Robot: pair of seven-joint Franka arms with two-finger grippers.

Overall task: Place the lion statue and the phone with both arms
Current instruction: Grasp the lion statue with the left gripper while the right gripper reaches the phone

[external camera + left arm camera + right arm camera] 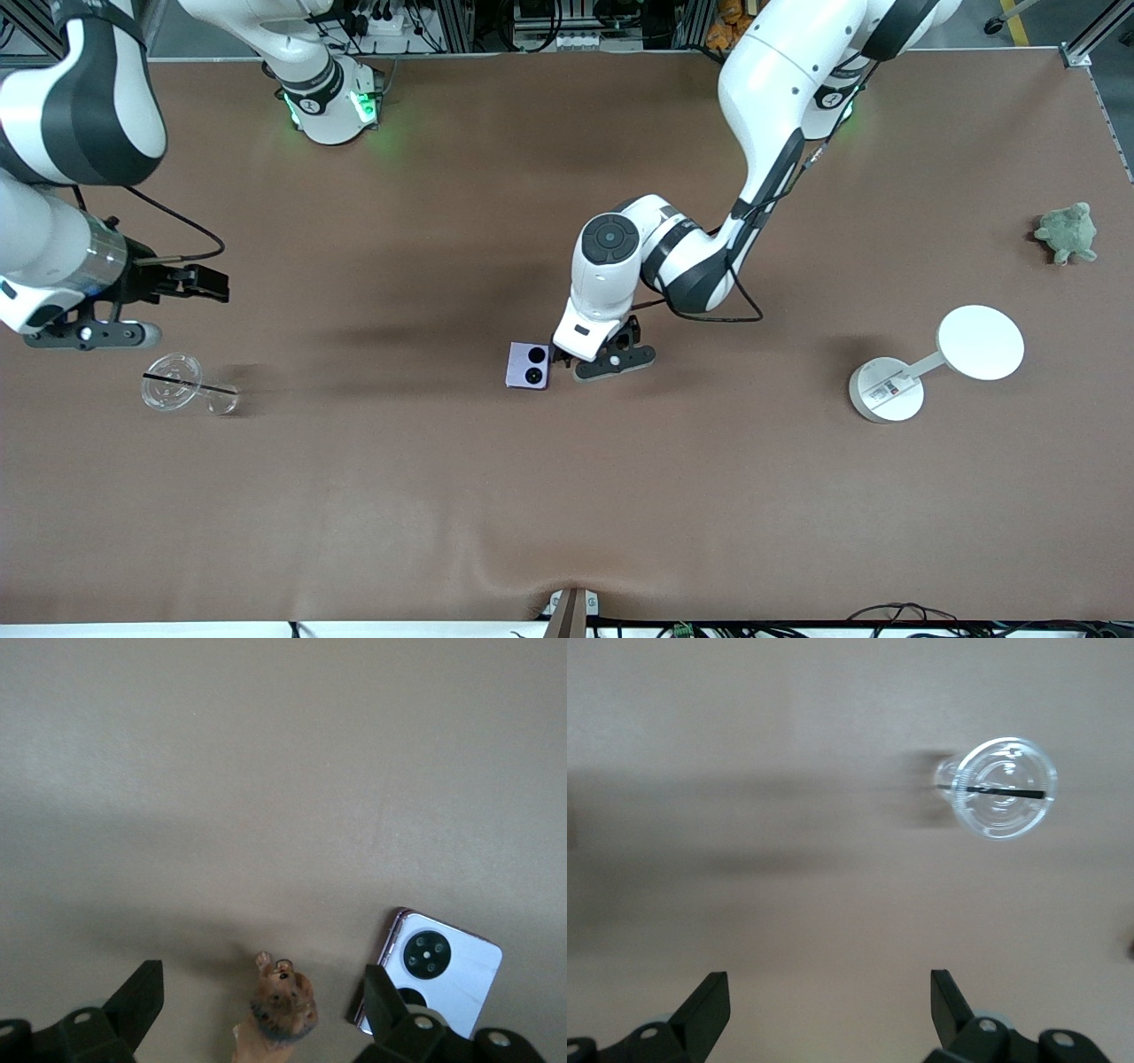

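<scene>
The phone [528, 365] lies flat mid-table, pale lilac, with its two black circles facing up. It also shows in the left wrist view [443, 970]. The lion statue [282, 1010], small and orange-brown, sits on the table beside the phone. In the front view it is hidden under the left hand. My left gripper [263, 988] is low over the lion and open, with a finger on either side and neither touching it. One finger [383, 992] is close to the phone's edge. My right gripper [208, 283] is open and empty, over bare table at the right arm's end.
A clear plastic cup [182, 384] stands upright under the right gripper's area and also shows in the right wrist view [1004, 788]. A white round-headed lamp [930, 363] and a green plush toy [1067, 233] sit toward the left arm's end.
</scene>
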